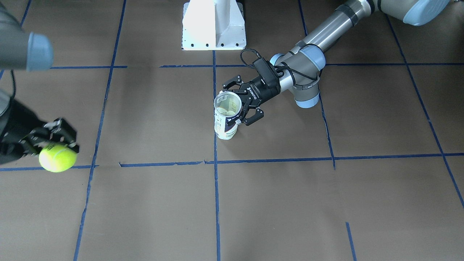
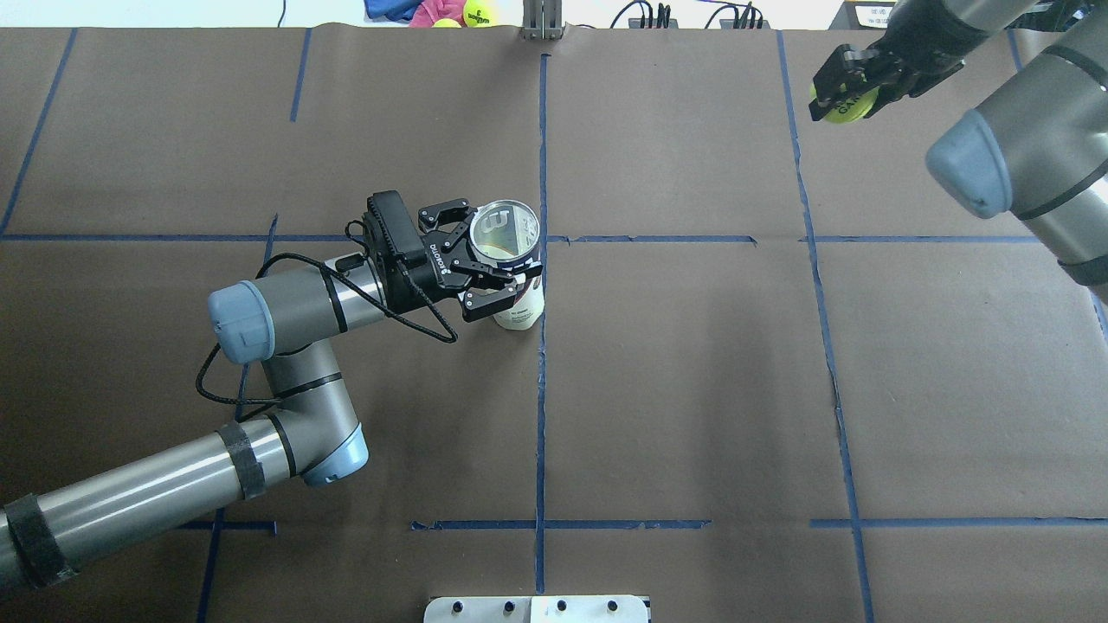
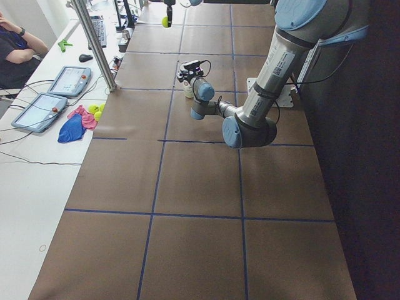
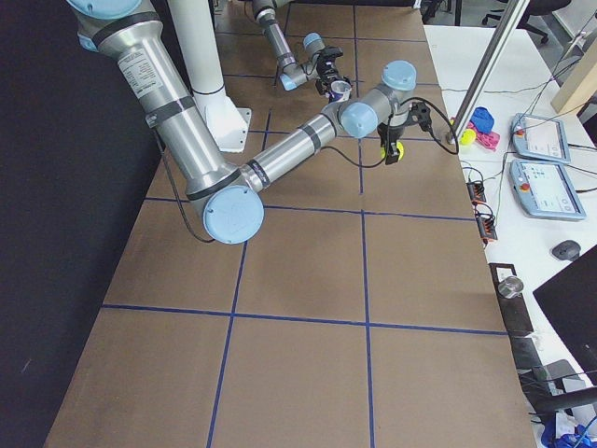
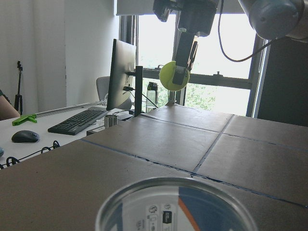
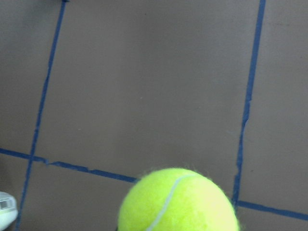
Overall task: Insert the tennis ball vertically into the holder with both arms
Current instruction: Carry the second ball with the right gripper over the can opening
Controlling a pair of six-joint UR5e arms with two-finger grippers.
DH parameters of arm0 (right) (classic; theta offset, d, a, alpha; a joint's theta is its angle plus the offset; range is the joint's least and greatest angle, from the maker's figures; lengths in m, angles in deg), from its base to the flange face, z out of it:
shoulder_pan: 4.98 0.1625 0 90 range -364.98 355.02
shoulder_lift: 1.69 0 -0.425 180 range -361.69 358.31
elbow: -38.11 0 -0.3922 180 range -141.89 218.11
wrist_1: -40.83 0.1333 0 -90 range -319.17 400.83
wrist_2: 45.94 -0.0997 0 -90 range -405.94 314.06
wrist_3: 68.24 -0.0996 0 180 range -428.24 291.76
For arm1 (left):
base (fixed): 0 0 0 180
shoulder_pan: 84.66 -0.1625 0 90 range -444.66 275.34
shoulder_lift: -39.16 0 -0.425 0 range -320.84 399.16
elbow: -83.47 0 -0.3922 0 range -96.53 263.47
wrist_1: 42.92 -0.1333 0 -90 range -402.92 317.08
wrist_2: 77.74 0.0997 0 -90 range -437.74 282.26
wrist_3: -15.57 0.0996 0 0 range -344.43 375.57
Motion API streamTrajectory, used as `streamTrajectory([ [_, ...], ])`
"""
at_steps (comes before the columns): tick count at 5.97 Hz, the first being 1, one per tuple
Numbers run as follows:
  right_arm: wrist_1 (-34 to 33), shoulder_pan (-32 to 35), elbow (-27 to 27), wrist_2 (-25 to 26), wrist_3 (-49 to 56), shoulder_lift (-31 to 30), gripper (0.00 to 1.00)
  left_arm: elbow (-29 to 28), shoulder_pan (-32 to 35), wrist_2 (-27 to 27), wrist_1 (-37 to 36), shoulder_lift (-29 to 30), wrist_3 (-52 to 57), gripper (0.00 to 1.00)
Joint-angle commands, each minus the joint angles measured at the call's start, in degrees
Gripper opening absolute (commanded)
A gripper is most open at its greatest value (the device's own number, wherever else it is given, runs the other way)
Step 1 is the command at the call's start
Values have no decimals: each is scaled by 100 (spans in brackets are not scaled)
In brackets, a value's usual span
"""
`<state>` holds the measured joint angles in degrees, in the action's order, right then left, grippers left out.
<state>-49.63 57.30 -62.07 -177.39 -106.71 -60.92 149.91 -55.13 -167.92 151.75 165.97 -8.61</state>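
The holder (image 1: pixel 225 127) is a clear tube with a white and navy label. It stands upright near the table's middle, open end up, with something yellow-green inside. It also shows in the overhead view (image 2: pixel 519 313). My left gripper (image 1: pixel 232 104) comes at it sideways, one finger on each side of the tube, shut on it (image 2: pixel 498 255). My right gripper (image 1: pixel 54 146) is far off to the side, raised and shut on a yellow-green tennis ball (image 1: pixel 58 157), which the overhead view (image 2: pixel 844 104) and right wrist view (image 6: pixel 178 202) also show. The left wrist view shows the tube's rim (image 5: pixel 175 202) and the ball (image 5: pixel 174 76) beyond.
The white pedestal base (image 1: pixel 214 25) stands behind the tube. Blue tape lines cross the brown table. A metal post (image 3: pixel 94 44) rises at the far edge. A side desk holds tablets, cloths and spare balls (image 3: pixel 78 119). A seated person (image 3: pixel 12 50) is beside it.
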Motion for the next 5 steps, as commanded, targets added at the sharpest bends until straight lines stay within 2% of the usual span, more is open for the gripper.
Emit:
streamTrajectory([
  [1,-1057,-922,-686,660,-1454,872,0,0,0,0,-8,2,0,85],
  [2,-1349,-1520,-661,1231,-2018,1356,0,0,0,0,-8,2,0,85],
  [3,-1517,-1909,-574,1550,-2372,1727,0,0,-9,0,-8,2,0,85],
  [4,-1518,-2173,-425,1805,-2689,1965,0,0,-9,0,-8,2,-9,85],
  [5,-1518,-2307,11,1912,-2770,2377,0,0,-17,0,-17,11,0,85],
])
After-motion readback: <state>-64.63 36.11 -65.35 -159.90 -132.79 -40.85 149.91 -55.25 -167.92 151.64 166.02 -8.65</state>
